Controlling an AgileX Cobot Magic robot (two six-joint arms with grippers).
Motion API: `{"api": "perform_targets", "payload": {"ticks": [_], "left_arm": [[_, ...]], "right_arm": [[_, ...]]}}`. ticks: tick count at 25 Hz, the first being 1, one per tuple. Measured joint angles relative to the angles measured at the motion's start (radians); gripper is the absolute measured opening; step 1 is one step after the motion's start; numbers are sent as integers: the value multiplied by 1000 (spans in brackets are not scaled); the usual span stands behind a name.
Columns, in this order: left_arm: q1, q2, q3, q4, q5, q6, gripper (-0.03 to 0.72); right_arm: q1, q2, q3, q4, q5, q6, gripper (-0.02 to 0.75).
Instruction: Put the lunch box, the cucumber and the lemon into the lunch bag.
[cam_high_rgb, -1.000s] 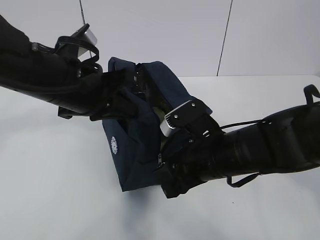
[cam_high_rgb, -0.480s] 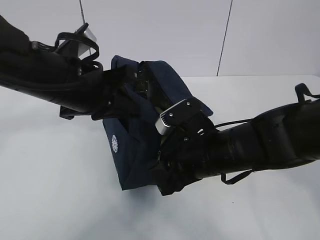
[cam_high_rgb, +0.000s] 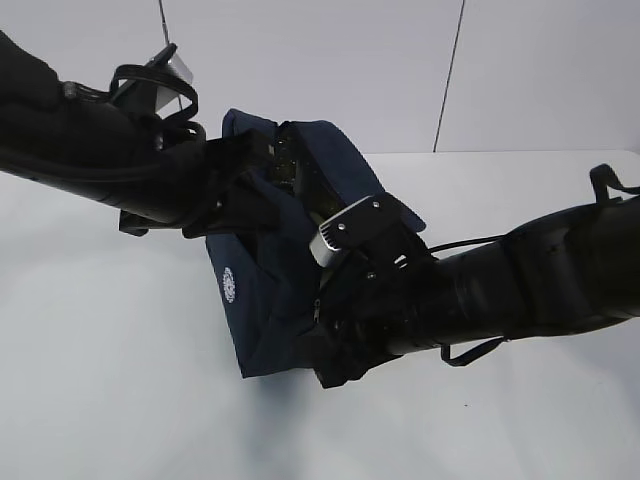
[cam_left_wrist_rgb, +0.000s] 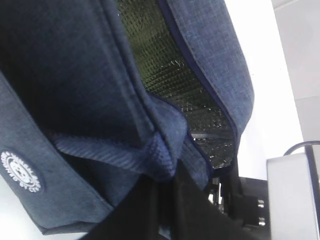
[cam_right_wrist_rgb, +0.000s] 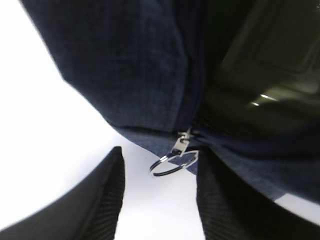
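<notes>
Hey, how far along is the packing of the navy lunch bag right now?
Done: unclear; no cucumber or lemon is visible, and the contents are hidden. In hand: the left gripper is shut on the rim of the dark navy fabric lunch bag, and the open right gripper straddles the metal ring zipper pull. Left: working the zipper.

A plain white table fills the scene in front of a white wall. A boxy dark navy lunch bag stands on it near the middle, its top open.
</notes>
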Motion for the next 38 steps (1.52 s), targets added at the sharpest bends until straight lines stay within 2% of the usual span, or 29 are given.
{"api": "perform_targets", "payload": {"ticks": [5, 12, 27, 31, 38], "left_arm": [[0, 0, 0, 0, -4, 11, -3], [0, 4, 0, 0, -13, 17, -3], [0, 28, 0, -17, -10, 19, -4], [0, 28, 0, -52, -7, 26, -3], [0, 30, 0, -150, 5, 131, -4]], "right_arm": [[0, 0, 0, 0, 1, 0, 363], [0, 0, 0, 0, -107, 0, 363], [0, 0, 0, 0, -70, 0, 363], [0, 10, -2, 0, -70, 0, 363], [0, 36, -49, 0, -99, 0, 362]]}}
